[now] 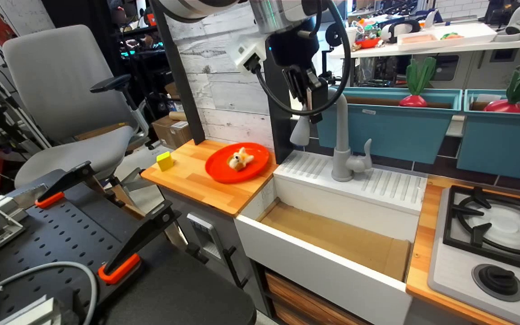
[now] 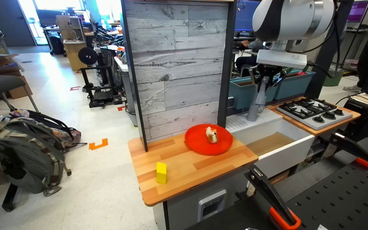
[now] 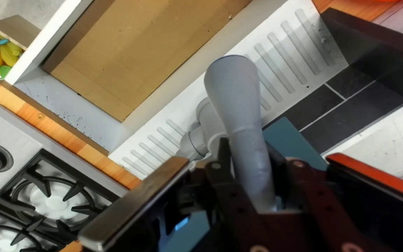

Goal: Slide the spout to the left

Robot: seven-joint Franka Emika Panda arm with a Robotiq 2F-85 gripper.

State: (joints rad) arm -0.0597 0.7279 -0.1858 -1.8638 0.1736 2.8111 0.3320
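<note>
The spout is a grey gooseneck tube (image 1: 342,122) on a thicker base with a side handle, standing on the white ledge behind the sink. In an exterior view, its flared head (image 1: 301,131) hangs left of the base; the gripper hides the top of the arch. The spout also shows in an exterior view (image 2: 258,99). My gripper (image 1: 309,97) is at the top of the arch. In the wrist view, the gripper (image 3: 257,161) has its fingers nearly closed, one on each side of the spout (image 3: 238,94), gripping the tube.
The white sink (image 1: 323,266) has cardboard inside. A stove (image 1: 449,262) stands right of it. A red plate (image 1: 217,169) with a small toy and a yellow block (image 1: 165,161) sit on the wooden counter. Teal planters (image 1: 386,131) and a black post (image 1: 282,135) stand close behind the gripper.
</note>
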